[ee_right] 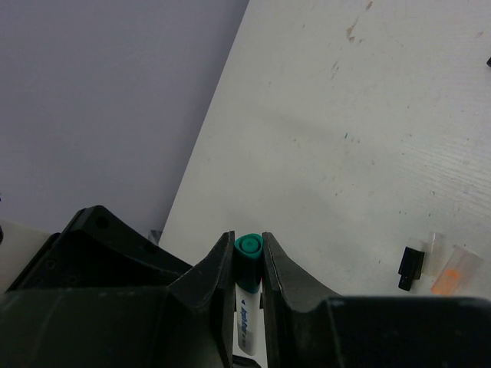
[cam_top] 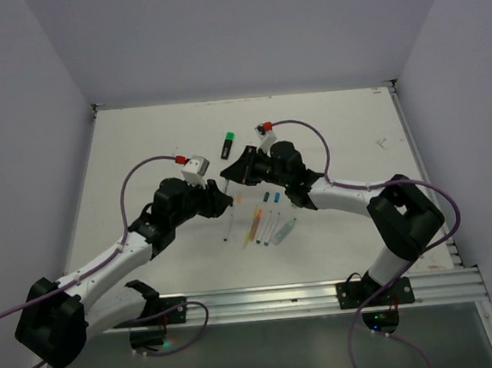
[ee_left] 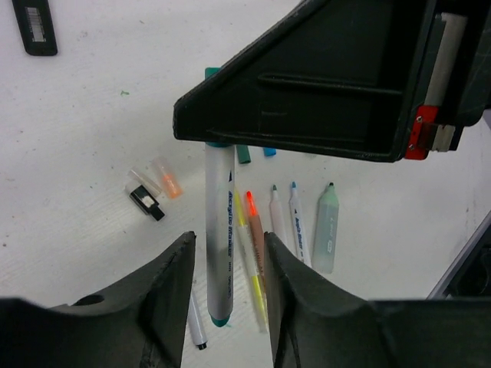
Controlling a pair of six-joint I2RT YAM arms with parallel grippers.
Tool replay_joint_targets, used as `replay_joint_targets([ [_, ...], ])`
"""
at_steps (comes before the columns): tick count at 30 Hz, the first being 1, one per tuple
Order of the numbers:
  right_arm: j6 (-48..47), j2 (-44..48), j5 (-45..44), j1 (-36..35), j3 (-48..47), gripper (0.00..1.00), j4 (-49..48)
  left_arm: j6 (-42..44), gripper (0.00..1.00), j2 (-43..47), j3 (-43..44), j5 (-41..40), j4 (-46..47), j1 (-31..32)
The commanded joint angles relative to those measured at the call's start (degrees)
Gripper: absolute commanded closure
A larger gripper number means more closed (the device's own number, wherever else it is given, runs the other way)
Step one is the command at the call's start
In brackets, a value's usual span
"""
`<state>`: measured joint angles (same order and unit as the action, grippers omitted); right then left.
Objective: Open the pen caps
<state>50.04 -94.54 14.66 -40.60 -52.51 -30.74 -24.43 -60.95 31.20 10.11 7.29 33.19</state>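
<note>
A white marker [ee_left: 219,230] with a teal cap [ee_right: 248,247] hangs above the table. My right gripper [ee_right: 247,239] is shut on that cap, and its black body fills the top of the left wrist view [ee_left: 307,84]. My left gripper [ee_left: 229,244] is open, and the marker barrel runs between its fingers [ee_left: 178,264] with a gap on each side. In the top view the two grippers meet at mid-table, the left [cam_top: 224,200] just below the right [cam_top: 231,175]. Loose caps lie on the table: orange translucent [ee_left: 167,178], black [ee_left: 146,201], teal [ee_left: 242,153] and blue [ee_left: 269,151].
Several uncapped pens lie side by side under the grippers, among them an orange highlighter [ee_left: 253,218] and a pale mint marker [ee_left: 326,230]. A black and green highlighter [cam_top: 227,144] lies farther back. The walls stand close on the left and right.
</note>
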Motion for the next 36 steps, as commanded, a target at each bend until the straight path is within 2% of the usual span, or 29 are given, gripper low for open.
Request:
replay_joint_targets([
  [1, -0.1, 1.1, 1.3, -0.3, 0.0, 1.0, -3.2, 0.7, 0.51, -0.7, -0.6, 2.4, 3.0, 0.4],
  [3, -0.1, 1.6, 1.3, -0.3, 0.2, 1.0, -3.3, 0.7, 0.46, -1.8, -0.4, 2.9, 3.5, 0.4],
  [6, 0.0, 1.8, 1.8, -0.3, 0.6, 1.0, -3.4, 0.6, 0.46, -3.0, 0.3, 3.4, 3.9, 0.5],
  [10, 0.3, 1.8, 2.2, -0.4, 1.4, 1.0, -4.0, 0.8, 0.63, -3.4, 1.1, 3.6, 4.0, 0.6],
  [11, 0.4, 1.7, 2.4, -0.4, 1.5, 1.0, -4.2, 0.8, 0.73, -3.3, 1.3, 3.7, 4.0, 0.7],
  [13, 0.9, 1.7, 2.6, -0.4, 1.8, 1.0, -4.9, 0.9, 0.83, -3.4, 1.4, 4.0, 3.8, 0.8],
  [14, 1.1, 1.7, 2.7, -0.4, 1.9, 1.0, -5.1, 1.0, 0.92, -3.4, 1.3, 4.2, 3.4, 0.9],
  [15, 1.3, 1.7, 2.8, -0.4, 1.9, 1.0, -5.3, 1.0, 0.98, -3.3, 1.2, 4.3, 3.3, 1.0],
  [16, 1.5, 1.8, 2.9, -0.4, 1.8, 1.0, -5.8, 1.0, 1.0, -3.2, 1.0, 4.5, 3.1, 1.2],
  [22, 1.2, 3.1, 2.6, 0.5, -1.2, 1.0, -4.1, -0.3, 1.0, -2.0, -2.3, 6.9, 1.9, 2.1],
  [36, -3.8, 7.4, -4.3, 9.6, -12.3, 1.0, -1.0, -9.1, 1.0, 1.4, -13.7, 11.5, 4.8, 5.5],
])
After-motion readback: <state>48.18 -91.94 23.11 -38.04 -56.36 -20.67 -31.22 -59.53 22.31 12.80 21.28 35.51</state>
